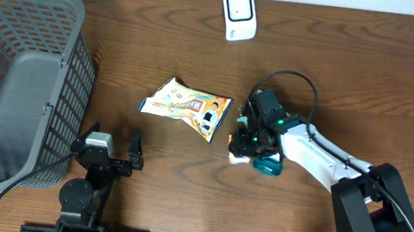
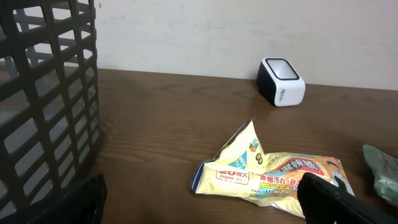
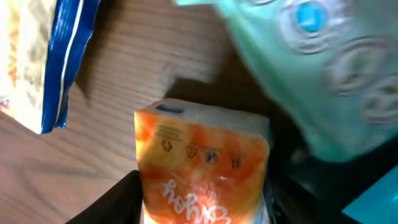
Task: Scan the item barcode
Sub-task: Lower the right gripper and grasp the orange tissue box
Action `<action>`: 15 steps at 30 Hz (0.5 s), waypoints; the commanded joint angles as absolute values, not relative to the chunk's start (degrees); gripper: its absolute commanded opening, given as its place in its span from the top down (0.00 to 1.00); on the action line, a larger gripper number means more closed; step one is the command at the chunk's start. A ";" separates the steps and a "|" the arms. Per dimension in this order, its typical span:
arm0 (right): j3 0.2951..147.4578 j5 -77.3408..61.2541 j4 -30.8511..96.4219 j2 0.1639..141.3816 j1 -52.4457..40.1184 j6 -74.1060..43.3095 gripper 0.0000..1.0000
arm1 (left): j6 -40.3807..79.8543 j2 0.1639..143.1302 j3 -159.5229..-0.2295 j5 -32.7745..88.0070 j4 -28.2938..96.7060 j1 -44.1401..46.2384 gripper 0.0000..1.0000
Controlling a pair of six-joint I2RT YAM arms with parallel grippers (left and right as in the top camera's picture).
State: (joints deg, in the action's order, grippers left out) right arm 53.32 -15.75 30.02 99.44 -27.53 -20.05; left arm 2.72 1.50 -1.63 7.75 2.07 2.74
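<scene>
The table (image 1: 161, 43) is dark brown wood with a wavy grain, and the wall behind it is plain off-white. The plastic basket (image 1: 20, 75) is grey all over, its sides an open square lattice. The barcode scanner (image 1: 239, 15) is white with a black face. The crumpled snack packet (image 1: 189, 108) is pale yellow and cream, edged in blue, with red lettering and a small printed figure in dark clothes. A small pack (image 3: 202, 168) is bright orange fading to white at the top, with white script. Next to it, a mint-green bag (image 3: 311, 68) carries blue and pale round motifs. The right arm (image 1: 313, 157) is white with black joints and a green light.
</scene>
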 commanded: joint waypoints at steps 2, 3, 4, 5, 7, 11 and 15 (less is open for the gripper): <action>54.22 -15.57 30.22 99.70 -24.60 -20.99 0.41 | 1.93 1.37 -0.23 8.14 3.16 2.94 0.02; 54.22 -15.68 30.33 99.70 -24.10 -20.99 0.40 | 1.93 1.37 -0.23 8.14 3.18 2.94 0.02; 54.22 -17.41 30.37 99.70 -23.00 -20.93 0.40 | 1.93 1.37 -0.23 8.14 3.18 2.94 0.02; 54.22 -19.38 30.22 99.70 -22.31 -20.53 0.40 | 1.93 1.37 -0.23 8.14 3.16 2.94 0.02; 54.22 -25.04 29.67 99.70 -20.88 -17.98 0.43 | 1.93 1.37 -0.23 8.16 3.16 2.94 0.02; 54.22 -36.10 28.95 99.70 -18.44 -11.09 0.55 | 1.93 1.37 -0.23 8.14 3.18 2.94 0.02; 54.22 -36.77 29.58 99.72 -16.97 -9.56 0.59 | 1.93 1.37 -0.23 8.14 3.18 2.94 0.02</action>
State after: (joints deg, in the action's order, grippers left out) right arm 53.43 -31.31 29.39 99.46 -18.11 -13.52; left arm 2.72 1.50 -1.63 7.60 2.07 2.74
